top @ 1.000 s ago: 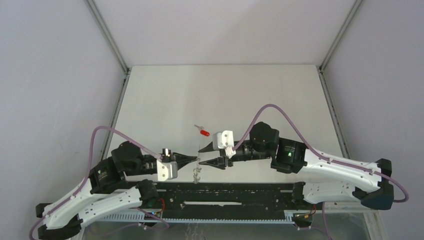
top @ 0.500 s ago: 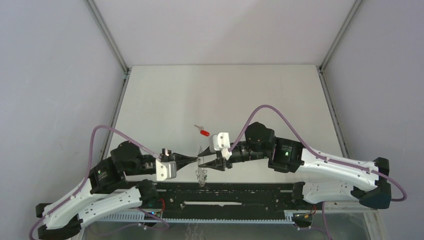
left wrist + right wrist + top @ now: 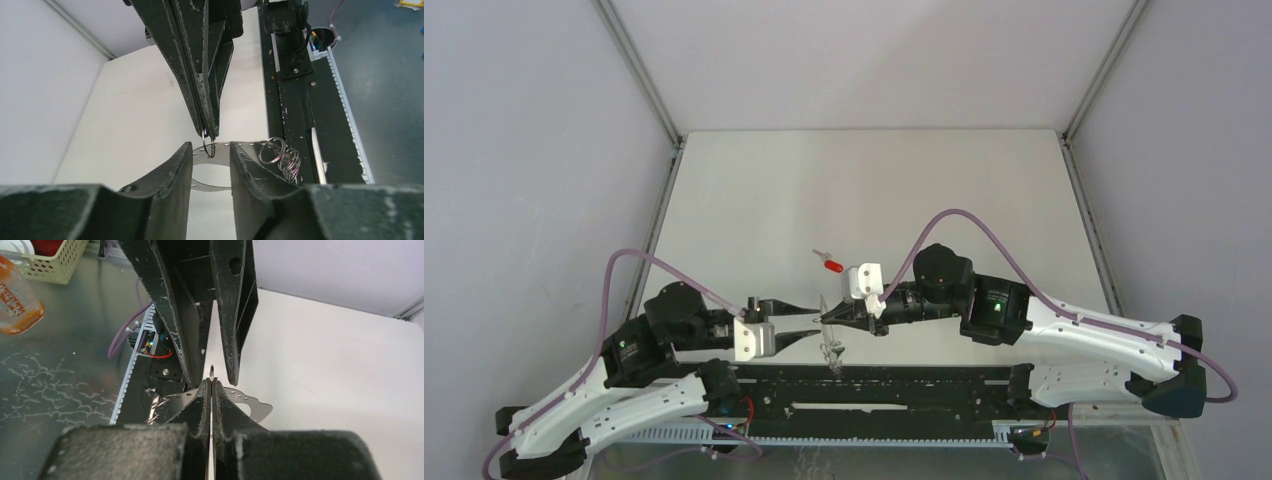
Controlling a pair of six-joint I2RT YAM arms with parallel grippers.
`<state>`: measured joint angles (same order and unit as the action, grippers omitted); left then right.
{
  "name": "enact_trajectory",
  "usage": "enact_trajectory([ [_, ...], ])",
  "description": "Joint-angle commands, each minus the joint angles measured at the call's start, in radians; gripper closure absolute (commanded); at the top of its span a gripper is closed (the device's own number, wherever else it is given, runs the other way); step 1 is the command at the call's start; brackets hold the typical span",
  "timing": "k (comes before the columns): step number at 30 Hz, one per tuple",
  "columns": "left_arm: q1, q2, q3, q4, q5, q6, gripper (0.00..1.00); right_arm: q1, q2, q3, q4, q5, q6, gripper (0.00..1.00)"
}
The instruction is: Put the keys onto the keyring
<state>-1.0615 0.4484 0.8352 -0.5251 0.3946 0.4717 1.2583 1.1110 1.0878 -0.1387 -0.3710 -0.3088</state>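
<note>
The keyring's small metal ring (image 3: 209,148) is pinched in the tips of my right gripper (image 3: 827,318), which is shut on it. A limp chain of rings (image 3: 283,155) and a flat silver tag with holes (image 3: 251,407) hang from the ring. From above, the keyring (image 3: 831,350) dangles over the table's near edge. My left gripper (image 3: 815,318) is open, its fingers (image 3: 182,170) either side of the ring and not touching it. In the right wrist view my right gripper (image 3: 211,386) grips the ring (image 3: 212,372) edge-on. A key with a red head (image 3: 832,266) lies on the table just beyond both grippers.
The black rail (image 3: 874,385) carrying the arm bases runs along the near edge, right under the hanging chain. Off the table on the left stand an orange bottle (image 3: 16,295) and a pale basket (image 3: 52,262). Grey walls close in the white table (image 3: 874,190).
My left gripper has opened and let go of the keyring's ring. My right gripper moved left and shut on that ring, and the chain has swung slightly right.
</note>
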Motion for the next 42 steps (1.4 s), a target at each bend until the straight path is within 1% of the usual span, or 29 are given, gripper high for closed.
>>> enact_trajectory([
  [1, -0.003, -0.002, 0.034, 0.032, 0.017, -0.030, 0.61, 0.003, -0.008, 0.038, 0.004, 0.018, 0.011, 1.00],
  [3, -0.003, 0.000, 0.036, 0.030, 0.026, -0.035, 0.64, 0.003, -0.009, 0.039, 0.006, 0.016, 0.014, 1.00],
  [7, -0.003, 0.001, 0.024, 0.033, 0.019, -0.038, 0.76, 0.003, -0.011, 0.039, 0.020, 0.008, 0.020, 1.00],
  [15, -0.003, 0.006, 0.015, 0.043, 0.041, -0.053, 0.89, 0.003, -0.009, 0.039, 0.042, -0.011, 0.030, 1.00],
  [18, -0.003, 0.007, 0.005, 0.045, 0.052, -0.050, 0.99, 0.003, -0.007, 0.039, 0.058, -0.016, 0.033, 1.00],
  [21, -0.003, 0.002, -0.007, 0.041, 0.029, -0.044, 1.00, 0.003, -0.006, 0.039, 0.064, -0.019, 0.034, 1.00],
  [23, -0.002, -0.004, -0.011, 0.032, 0.013, -0.048, 1.00, 0.003, -0.009, 0.039, 0.061, -0.011, 0.033, 0.92],
  [25, 0.003, -0.006, -0.013, 0.030, 0.014, -0.056, 1.00, 0.002, -0.015, 0.040, 0.058, 0.004, 0.033, 0.89],
  [31, 0.014, -0.011, -0.035, 0.058, -0.014, -0.068, 1.00, 0.006, -0.018, 0.039, 0.050, 0.023, 0.033, 0.88],
  [32, 0.015, -0.012, -0.038, 0.066, -0.035, -0.067, 1.00, 0.008, -0.017, 0.040, 0.046, 0.029, 0.032, 0.84],
  [33, 0.015, -0.014, -0.042, 0.077, -0.051, -0.063, 1.00, 0.011, -0.018, 0.039, 0.044, 0.043, 0.033, 0.78],
  [34, 0.015, -0.018, -0.047, 0.080, -0.068, -0.054, 1.00, 0.013, -0.021, 0.039, 0.040, 0.063, 0.032, 0.66],
  [35, 0.015, -0.023, -0.052, 0.082, -0.076, -0.038, 1.00, 0.015, -0.025, 0.040, 0.036, 0.085, 0.031, 0.57],
  [39, 0.015, -0.044, -0.066, 0.077, -0.080, 0.029, 1.00, -0.010, -0.056, 0.039, 0.031, 0.154, 0.038, 0.32],
  [40, 0.015, -0.047, -0.068, 0.077, -0.080, 0.045, 1.00, -0.029, -0.067, 0.040, 0.034, 0.154, 0.048, 0.29],
  [42, 0.015, -0.048, -0.070, 0.081, -0.074, 0.069, 1.00, -0.060, -0.081, 0.037, 0.036, 0.141, 0.071, 0.27],
])
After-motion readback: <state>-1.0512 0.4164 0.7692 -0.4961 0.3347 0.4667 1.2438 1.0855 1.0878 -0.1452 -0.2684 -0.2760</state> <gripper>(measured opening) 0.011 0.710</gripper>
